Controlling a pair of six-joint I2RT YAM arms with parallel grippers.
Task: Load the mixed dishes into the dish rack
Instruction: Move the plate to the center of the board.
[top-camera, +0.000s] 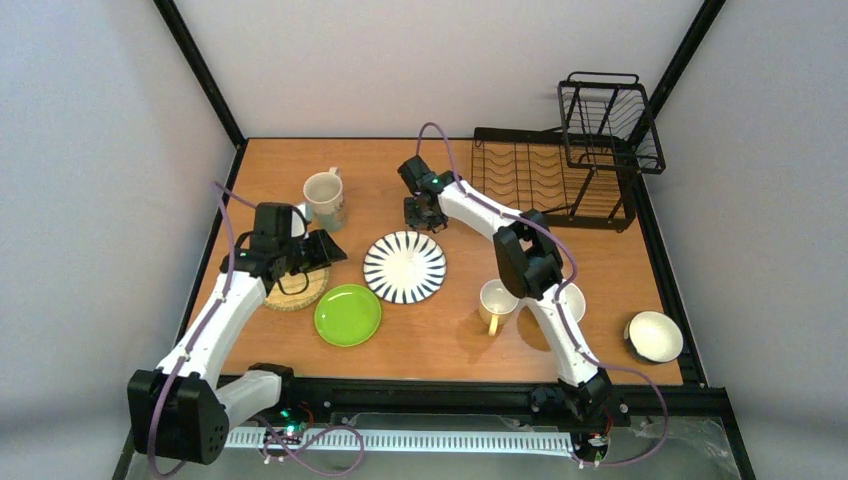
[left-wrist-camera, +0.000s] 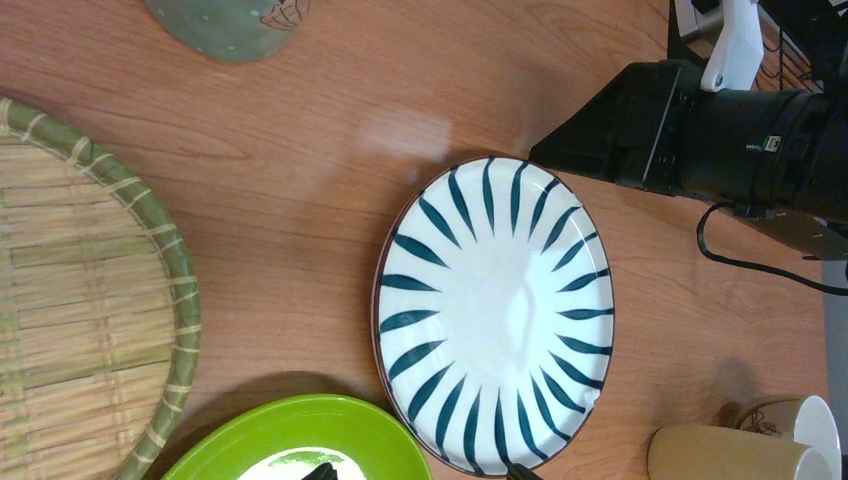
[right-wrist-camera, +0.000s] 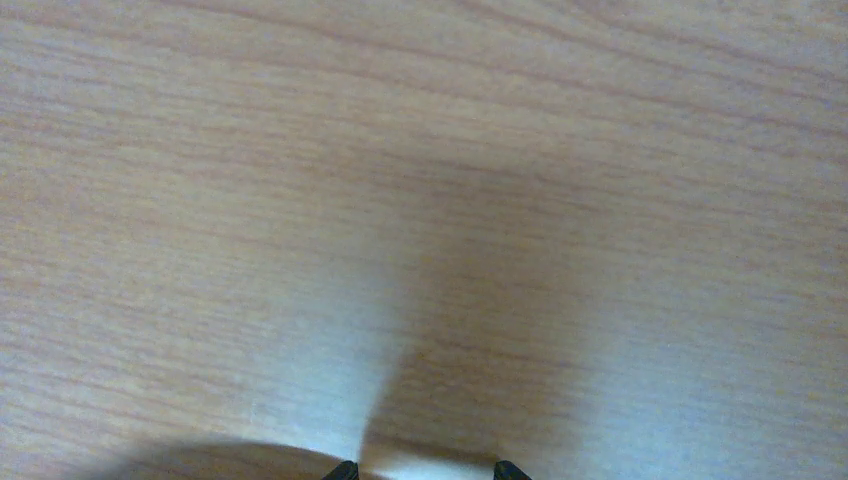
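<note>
Left gripper: jaws wide apart, nothing held, hanging just left of the striped plate, over the far edge of the woven bamboo plate. Right gripper: jaws apart, empty, pointing down at bare wood just beyond the striped plate.

Surface: wood-grain tabletop, black frame rails, plain pale walls.

Counts:
- 3 plates: striped, bamboo, and the lime-green plate, near-left of the striped plate.
- 2 mugs: far mug beyond-left of it, near mug to its near-right.
- 2 bowls to its right: outer bowl and inner bowl, mostly behind the right arm.
- 1 black wire dish rack, far-right of the striped plate.
</note>
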